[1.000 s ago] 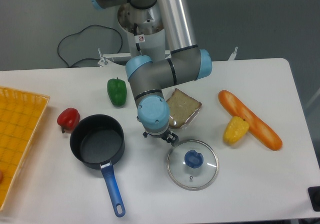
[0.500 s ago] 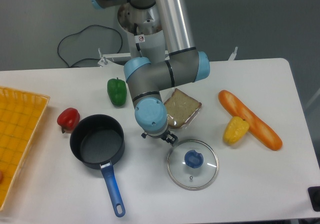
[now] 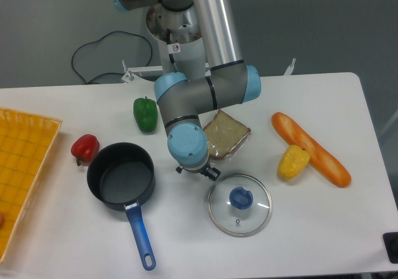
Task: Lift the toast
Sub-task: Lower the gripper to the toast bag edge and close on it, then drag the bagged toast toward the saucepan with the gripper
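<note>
A: Camera view, from above: the toast (image 3: 226,133) lies flat on the white bench (image 3: 323,229) in its clear wrap, just at 3 o'clock of the arm's wrist, its left edge hidden under the arm.

B: And the tool (image 3: 198,168)?

A: It points down at 6 o'clock of the wrist housing, between the black saucepan (image 3: 120,180) and the glass lid (image 3: 239,203). Its fingers show below the wrist, and they are spread apart. Nothing seems to be pinched.

B: What might go wrong from here?

A: The tool sits beside the slice, not over it, so a descent here would likely meet bare bench. The slice is thin and flat, and the plastic looks slippery; fingers could skid off or catch only the wrap. A sideways sweep might also nudge the lid, which lies close at 5 o'clock.
</note>
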Controlling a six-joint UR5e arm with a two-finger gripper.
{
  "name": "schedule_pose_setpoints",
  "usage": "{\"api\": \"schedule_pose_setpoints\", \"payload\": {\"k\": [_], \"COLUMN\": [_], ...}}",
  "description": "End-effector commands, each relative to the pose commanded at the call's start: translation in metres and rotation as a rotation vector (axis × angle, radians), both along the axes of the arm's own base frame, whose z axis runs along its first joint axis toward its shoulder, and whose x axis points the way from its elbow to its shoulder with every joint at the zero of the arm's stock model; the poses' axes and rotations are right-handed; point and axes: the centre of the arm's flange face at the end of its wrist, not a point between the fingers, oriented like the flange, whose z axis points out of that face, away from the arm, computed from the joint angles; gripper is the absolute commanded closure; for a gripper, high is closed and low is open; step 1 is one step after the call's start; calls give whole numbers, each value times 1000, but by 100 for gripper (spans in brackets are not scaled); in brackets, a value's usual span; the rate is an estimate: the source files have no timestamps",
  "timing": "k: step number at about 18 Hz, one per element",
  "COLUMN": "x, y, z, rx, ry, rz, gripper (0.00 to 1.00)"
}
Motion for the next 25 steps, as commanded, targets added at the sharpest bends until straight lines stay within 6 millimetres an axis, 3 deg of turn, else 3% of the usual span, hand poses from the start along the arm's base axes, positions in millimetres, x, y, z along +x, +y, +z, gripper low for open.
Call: {"api": "schedule_pose_setpoints", "payload": {"k": [3, 5, 8, 12, 19, 25], "x": [1, -1, 0, 0, 0, -1], "y": [1, 1, 2, 2, 3, 23], "z": [0, 2, 2, 3, 7, 57], "rx": [0, 3, 1, 0, -1, -15], "ry": [0, 2, 2, 3, 4, -14], "rz": [0, 3, 3, 1, -1, -32], "gripper": [60, 73, 81, 100, 100, 100]}}
